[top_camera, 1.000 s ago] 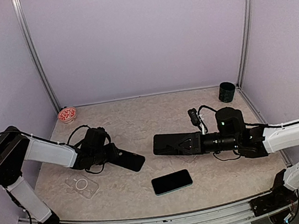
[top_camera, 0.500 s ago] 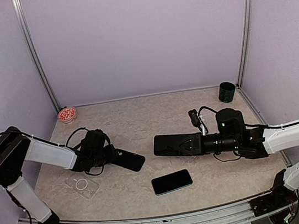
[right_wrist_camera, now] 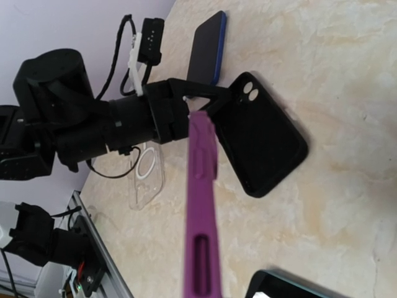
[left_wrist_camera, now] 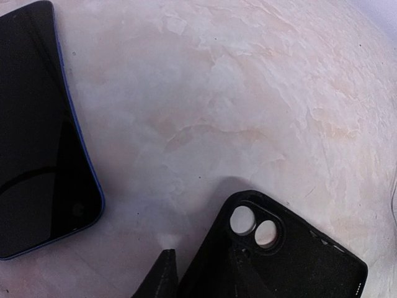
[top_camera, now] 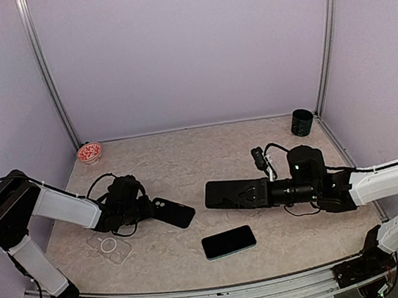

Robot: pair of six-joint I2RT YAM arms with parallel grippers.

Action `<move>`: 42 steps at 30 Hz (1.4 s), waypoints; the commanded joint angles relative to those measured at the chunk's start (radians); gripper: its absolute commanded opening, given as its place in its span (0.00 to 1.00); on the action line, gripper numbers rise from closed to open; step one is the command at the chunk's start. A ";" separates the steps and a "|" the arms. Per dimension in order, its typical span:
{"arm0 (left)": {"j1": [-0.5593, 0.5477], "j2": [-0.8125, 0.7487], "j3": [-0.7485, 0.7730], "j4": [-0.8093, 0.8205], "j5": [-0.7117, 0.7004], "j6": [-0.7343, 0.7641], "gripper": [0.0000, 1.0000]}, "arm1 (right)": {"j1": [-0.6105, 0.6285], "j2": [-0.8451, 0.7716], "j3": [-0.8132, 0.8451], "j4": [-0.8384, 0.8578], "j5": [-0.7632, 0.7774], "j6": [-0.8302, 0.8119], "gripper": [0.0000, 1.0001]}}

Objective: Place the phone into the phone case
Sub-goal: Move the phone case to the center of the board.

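My left gripper (top_camera: 150, 205) is closing on the side wall of a black phone case (top_camera: 176, 212). In the left wrist view the gripper (left_wrist_camera: 201, 256) has one finger inside the black case (left_wrist_camera: 310, 261) and one outside, near its two lens holes. A blue-rimmed phone (left_wrist_camera: 37, 124) lies face up close beside it. The left arm hides this phone from above. A teal-rimmed phone (top_camera: 228, 242) lies at the front middle. My right gripper (top_camera: 246, 190) is shut on a purple phone, which is edge-on and off the table. It looks black from above.
A clear case (top_camera: 109, 245) lies flat at the front left, under the left forearm. A black cup (top_camera: 301, 122) stands at the back right corner. A small red-and-white bowl (top_camera: 90, 152) sits at the back left. Walls and metal posts close in three sides.
My left gripper has shifted slightly toward the near edge with the black case, and the case's lens holes now show from above. The right arm and the teal-rimmed phone have not moved.
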 commanded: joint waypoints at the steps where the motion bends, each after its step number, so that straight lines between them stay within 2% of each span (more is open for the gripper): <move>1: 0.002 0.021 -0.028 0.021 0.066 -0.027 0.25 | 0.007 0.002 0.005 0.067 0.007 0.001 0.00; 5: -0.008 -0.004 -0.042 0.011 0.064 -0.035 0.21 | 0.007 0.008 0.010 0.065 0.010 -0.001 0.00; 10: -0.016 -0.017 -0.051 -0.007 0.066 -0.044 0.09 | 0.007 0.026 0.025 0.064 0.001 0.001 0.00; 18: -0.084 -0.058 -0.072 -0.029 0.069 -0.112 0.09 | 0.007 0.079 0.081 0.028 -0.010 -0.015 0.00; 24: -0.150 -0.099 -0.079 -0.063 0.065 -0.168 0.09 | 0.007 0.163 0.213 -0.088 -0.050 -0.066 0.00; 31: -0.212 -0.142 -0.111 -0.061 0.012 -0.257 0.10 | 0.007 0.265 0.287 -0.093 -0.121 -0.038 0.00; 36: -0.229 -0.131 -0.121 -0.048 -0.001 -0.286 0.15 | 0.006 0.358 0.352 -0.113 -0.183 -0.034 0.00; 42: -0.229 -0.161 -0.128 -0.057 -0.020 -0.287 0.32 | 0.006 0.459 0.421 -0.121 -0.253 -0.030 0.00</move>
